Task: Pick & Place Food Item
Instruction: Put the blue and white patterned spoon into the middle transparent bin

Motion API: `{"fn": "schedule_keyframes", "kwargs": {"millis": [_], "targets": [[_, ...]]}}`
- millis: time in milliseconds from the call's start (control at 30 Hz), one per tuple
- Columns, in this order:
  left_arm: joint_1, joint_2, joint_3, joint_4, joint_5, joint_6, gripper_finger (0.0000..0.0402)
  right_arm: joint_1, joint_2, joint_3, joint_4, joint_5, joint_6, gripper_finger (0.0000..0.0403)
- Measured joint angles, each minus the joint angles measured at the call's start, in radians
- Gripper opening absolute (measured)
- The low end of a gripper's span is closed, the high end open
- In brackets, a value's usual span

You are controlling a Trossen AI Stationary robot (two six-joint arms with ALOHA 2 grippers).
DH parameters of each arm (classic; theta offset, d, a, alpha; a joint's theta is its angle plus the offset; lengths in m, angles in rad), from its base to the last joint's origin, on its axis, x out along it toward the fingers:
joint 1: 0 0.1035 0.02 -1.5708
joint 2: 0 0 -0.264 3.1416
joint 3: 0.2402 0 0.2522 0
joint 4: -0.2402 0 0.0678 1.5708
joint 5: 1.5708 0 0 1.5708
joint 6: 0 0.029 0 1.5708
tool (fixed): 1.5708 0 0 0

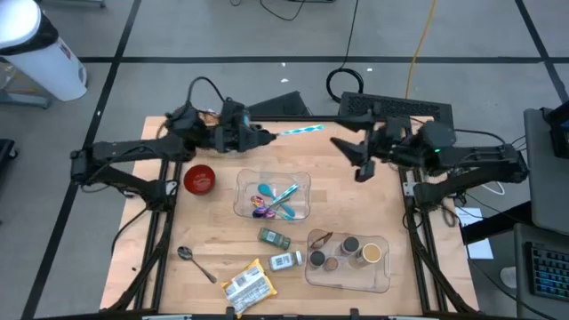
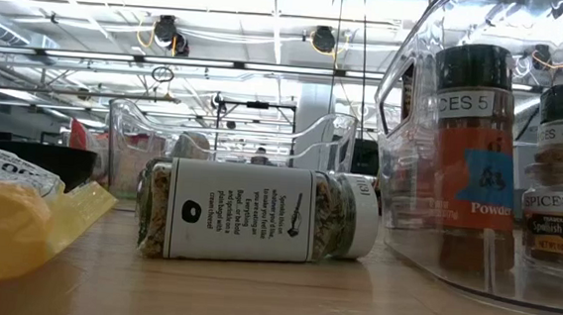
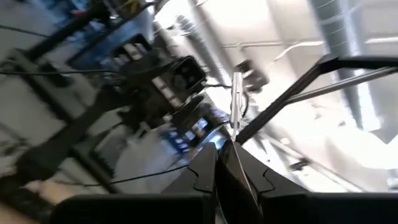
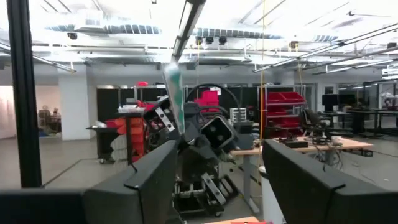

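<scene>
A thin teal strip hangs in the air over the table's far middle, with my left gripper shut on it. In the left wrist view it shows edge-on as a slim silvery sliver rising from the shut fingers. My right gripper stands open to the right of the strip's free end, with nothing between its fingers. The right wrist view looks at the left gripper and the teal strip. A spice jar lies on its side on the table. My left gripper pinches the teal strip by its left end between its two fingers. The fingers come from the table's left and lie along the strip. The strip sticks out past the fingertips toward the right arm, lifted clear of the table.
In the table's middle stands a clear container with coloured utensils. A red bowl is to its left. Near the front lie two spice jars, a yellow packet and a metal spoon. A clear tray holds several spice jars.
</scene>
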Motion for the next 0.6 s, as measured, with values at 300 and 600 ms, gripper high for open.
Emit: {"fn": "schedule_keyframes", "kwargs": {"millis": [300,600], "targets": [[0.023,-0.185,0.0,-0.532,-0.067,0.196,0.0021,0.03,-0.029,0.08,-0.227,0.069,-0.024,0.0217],[0.007,-0.198,0.0,-0.83,-0.166,0.242,0.0021,0.04,0.283,0.464,-0.73,0.073,-0.102,0.0223]]}}
